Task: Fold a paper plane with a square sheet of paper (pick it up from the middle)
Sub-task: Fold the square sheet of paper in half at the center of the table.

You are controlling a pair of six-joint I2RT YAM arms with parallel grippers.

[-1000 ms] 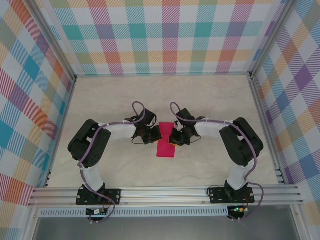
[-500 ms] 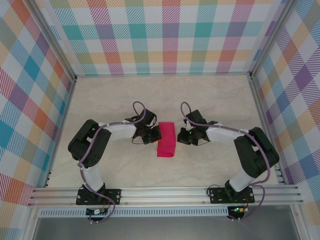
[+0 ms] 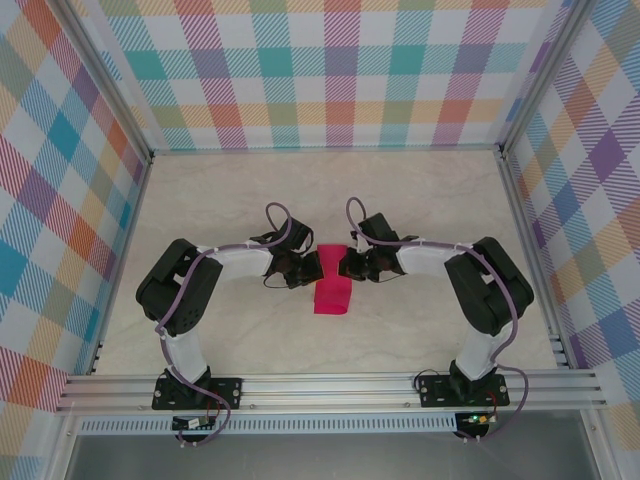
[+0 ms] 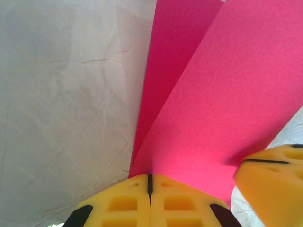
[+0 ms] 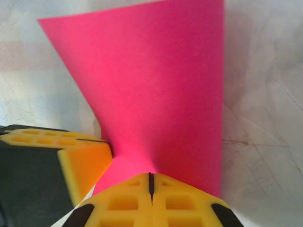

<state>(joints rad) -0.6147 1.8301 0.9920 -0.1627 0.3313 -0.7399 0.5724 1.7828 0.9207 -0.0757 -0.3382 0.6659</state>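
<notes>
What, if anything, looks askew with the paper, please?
The square sheet of paper, pinched by the left gripper and right gripper, is folded over, but its two layers fan apart instead of lying flush.

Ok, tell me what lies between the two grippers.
The folded pink sheet, pinched by left gripper and right gripper; the top view shows it.

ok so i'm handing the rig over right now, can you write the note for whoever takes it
The left gripper is shut, pinching the square sheet of paper at its left long edge.
The right gripper is shut on the opposite long edge, close beside the left one.
The sheet lies mid-table between the arms, doubled into a narrow strip; the left wrist view shows two layers.
Done: the first lengthwise fold, it seems.
Left: nose and wing folds; no dart shape yet.
</notes>
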